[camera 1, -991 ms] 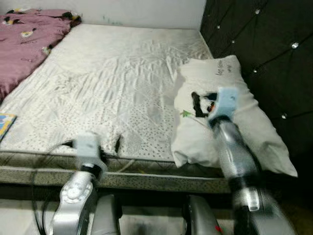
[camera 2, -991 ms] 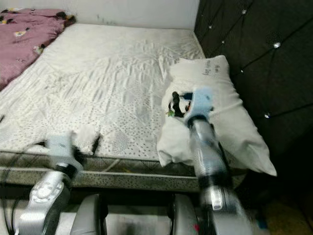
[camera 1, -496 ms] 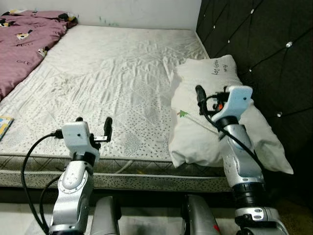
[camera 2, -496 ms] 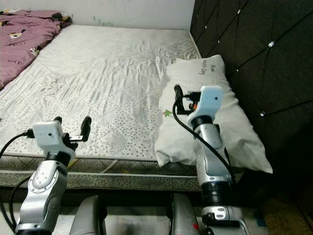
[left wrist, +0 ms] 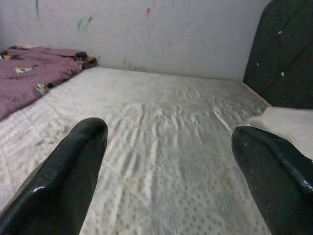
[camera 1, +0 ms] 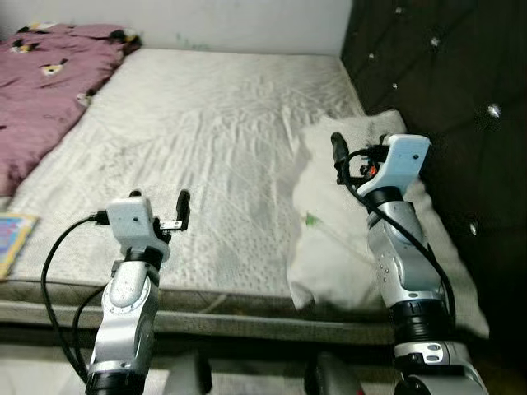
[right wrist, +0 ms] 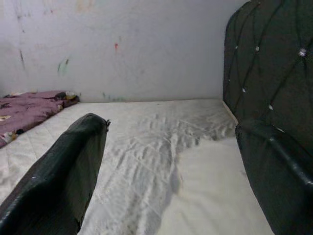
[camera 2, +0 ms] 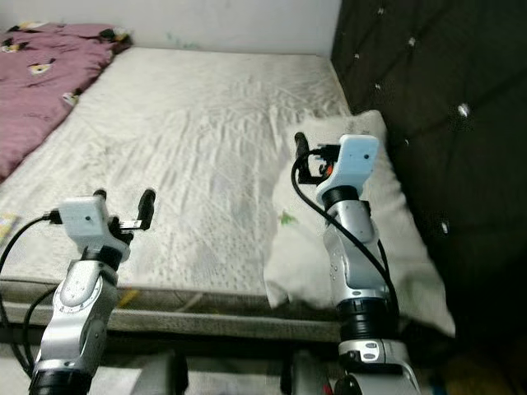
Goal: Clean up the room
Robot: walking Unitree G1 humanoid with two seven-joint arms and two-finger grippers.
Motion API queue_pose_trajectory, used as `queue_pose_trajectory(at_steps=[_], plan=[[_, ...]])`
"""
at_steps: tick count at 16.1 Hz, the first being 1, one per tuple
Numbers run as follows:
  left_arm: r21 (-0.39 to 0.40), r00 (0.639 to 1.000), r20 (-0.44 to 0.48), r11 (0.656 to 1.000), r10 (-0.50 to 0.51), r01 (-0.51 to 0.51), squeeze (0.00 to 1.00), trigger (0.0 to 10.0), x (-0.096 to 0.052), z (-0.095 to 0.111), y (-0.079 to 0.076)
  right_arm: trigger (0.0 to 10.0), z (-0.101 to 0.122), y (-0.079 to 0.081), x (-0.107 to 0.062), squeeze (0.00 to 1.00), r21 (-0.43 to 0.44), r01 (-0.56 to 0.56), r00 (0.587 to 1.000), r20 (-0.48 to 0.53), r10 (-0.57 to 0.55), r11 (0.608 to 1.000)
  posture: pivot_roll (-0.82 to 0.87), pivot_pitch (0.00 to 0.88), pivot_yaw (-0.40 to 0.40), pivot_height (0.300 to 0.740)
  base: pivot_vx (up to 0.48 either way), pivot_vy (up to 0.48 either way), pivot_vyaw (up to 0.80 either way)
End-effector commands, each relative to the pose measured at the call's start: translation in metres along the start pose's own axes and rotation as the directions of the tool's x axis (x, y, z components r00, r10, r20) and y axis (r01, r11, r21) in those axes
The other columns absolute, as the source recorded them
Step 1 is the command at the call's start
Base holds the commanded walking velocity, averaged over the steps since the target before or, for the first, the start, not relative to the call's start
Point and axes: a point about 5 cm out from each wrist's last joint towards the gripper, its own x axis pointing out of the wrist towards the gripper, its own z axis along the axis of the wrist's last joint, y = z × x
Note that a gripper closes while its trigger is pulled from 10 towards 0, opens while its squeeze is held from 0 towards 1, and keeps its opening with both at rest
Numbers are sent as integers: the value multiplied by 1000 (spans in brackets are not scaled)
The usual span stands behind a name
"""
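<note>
I stand at the long side of a bed, looking down over a bare white quilted mattress (camera 1: 206, 140). Both my arms are raised in front of me, over the near edge.

My left gripper (camera 1: 160, 210) hovers above the near part of the mattress, close to its edge. Its two black fingers (left wrist: 63, 176) are spread wide apart and hold nothing; between them, in the left wrist view, I see open mattress running to the white wall (left wrist: 161, 34).

My right gripper (camera 1: 354, 158) is held higher, above a white pillow (camera 1: 333, 247). Its fingers (right wrist: 58, 176) are also spread wide and empty, and they are not touching the pillow. In the right wrist view the pillow lies under and ahead of the gap between them.

The pillow lies on the right side of the mattress, against the black tufted headboard (camera 1: 445, 99) studded with shiny buttons. Its near corner reaches the mattress edge. A small green mark (camera 1: 310, 220) shows on its cover.

At the far left corner of the bed a mauve blanket (camera 1: 41, 90) with small printed figures lies bunched up, spreading along the left side. Near the left front edge of the mattress lies a flat, colourful thing (camera 1: 12, 243), perhaps a book; I cannot tell more.

A black cable (camera 1: 58, 271) loops from my left wrist down along the arm.
</note>
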Motion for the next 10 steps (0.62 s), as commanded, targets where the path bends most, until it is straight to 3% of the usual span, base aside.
queue_pose_trajectory(at_steps=[1, 4, 7, 8, 9, 10], plan=[[1, 1000, 8, 1000, -12, 12, 0, 10000, 1, 1, -1, 10000, 7, 0, 3, 0, -11, -5, 999, 33, 5, 1000, 7, 0, 13, 706, 0, 0, 0], [13, 1000, -1, 1000, 5, -5, 0, 10000, -4, -4, 1, 10000, -6, 0, -11, 0, -11, 30, 1000, 0, -30, 999, 0, 0, 16, 740, 0, 0, 0], [10, 999, -4, 999, 45, -45, 0, 10000, -3, -2, 7, 10000, -17, 1, -21, 0, -42, 37, 998, -55, -39, 998, 16, 0, -8, 740, 0, 0, 0], [11, 999, 1, 999, 32, -32, 0, 10000, -4, 1, 8, 10000, -19, 2, -23, 0, -6, 40, 997, -73, -41, 999, 14, 0, -2, 740, 0, 0, 0], [53, 999, -20, 998, 34, -33, 0, 10000, -7, -6, 13, 10000, -24, 5, -26, 0, -69, 4, 998, -65, -9, 998, 14, 0, 2, 740, 0, 0, 0], [53, 996, -30, 996, 78, -77, 0, 10000, -8, -8, 19, 10000, -27, 1, -28, 0, -55, 47, 996, -78, -51, 997, 9, 0, 6, 740, 0, 0, 0]])
